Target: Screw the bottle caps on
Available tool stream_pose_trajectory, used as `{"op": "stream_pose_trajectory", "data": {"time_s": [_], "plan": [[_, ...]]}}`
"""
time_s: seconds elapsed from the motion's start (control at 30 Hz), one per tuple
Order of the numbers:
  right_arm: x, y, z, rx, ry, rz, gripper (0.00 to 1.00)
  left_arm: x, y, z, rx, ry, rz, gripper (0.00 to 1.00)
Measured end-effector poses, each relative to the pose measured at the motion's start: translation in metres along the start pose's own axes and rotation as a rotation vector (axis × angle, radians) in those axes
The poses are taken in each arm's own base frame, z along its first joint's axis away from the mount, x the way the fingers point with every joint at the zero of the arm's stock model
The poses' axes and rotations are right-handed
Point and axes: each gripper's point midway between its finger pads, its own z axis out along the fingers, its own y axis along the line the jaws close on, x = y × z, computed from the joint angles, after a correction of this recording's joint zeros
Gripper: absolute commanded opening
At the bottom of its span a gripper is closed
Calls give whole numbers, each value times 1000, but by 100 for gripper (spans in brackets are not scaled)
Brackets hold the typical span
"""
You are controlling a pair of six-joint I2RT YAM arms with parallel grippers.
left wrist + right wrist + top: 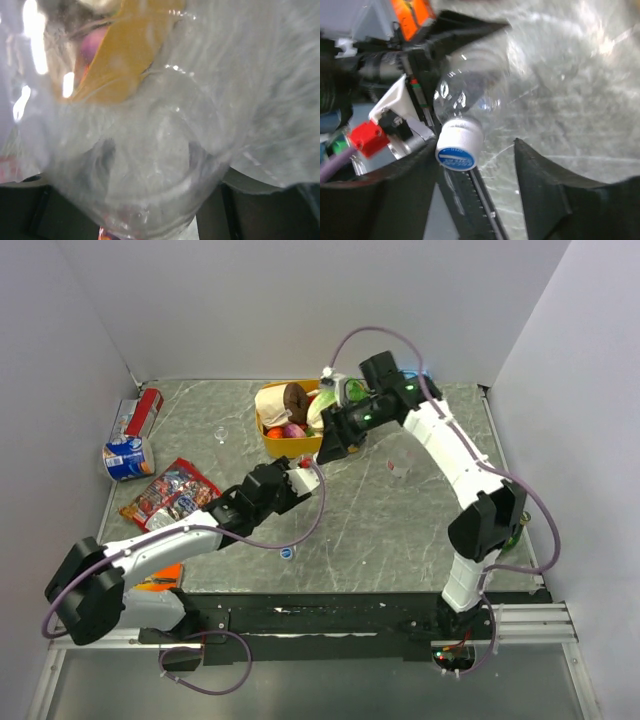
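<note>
Just before the tub (290, 448), the left claw (300, 478) grips the bottle (470, 85); its neck points straight into the right claw (475, 150) (jaws apart), with the cap (459, 145) between them.

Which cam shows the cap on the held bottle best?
Right wrist. The white cap with its blue top is close and sharp, on the neck of the clear bottle. Left wrist shows only the blurred bottle body, no cap. From the top camera the cap is too small to make out.
</note>
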Motion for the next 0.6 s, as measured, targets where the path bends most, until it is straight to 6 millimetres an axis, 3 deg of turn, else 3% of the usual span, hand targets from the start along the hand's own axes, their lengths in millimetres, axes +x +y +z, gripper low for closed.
{"op": "stream_pose_trajectory", "data": {"time_s": [0.1, 0.17, 0.3, 0.43, 0.6], "plan": [[-9, 11, -30, -30, -65, -169, 73, -25, -9, -9, 121, -90, 4, 1], [-8, 19, -53, -28, -112, -362, 73, -31, -17, -16, 239, -121, 33, 1], [23, 44, -85, 22, -174, -752, 73, -24, -26, -29, 485, -125, 109, 1], [55, 80, -81, 3, -201, -1083, 73, -25, -33, -35, 629, -136, 207, 1], [43, 89, -70, 6, -218, -1279, 72, -17, -47, -45, 738, -156, 302, 1]]}}
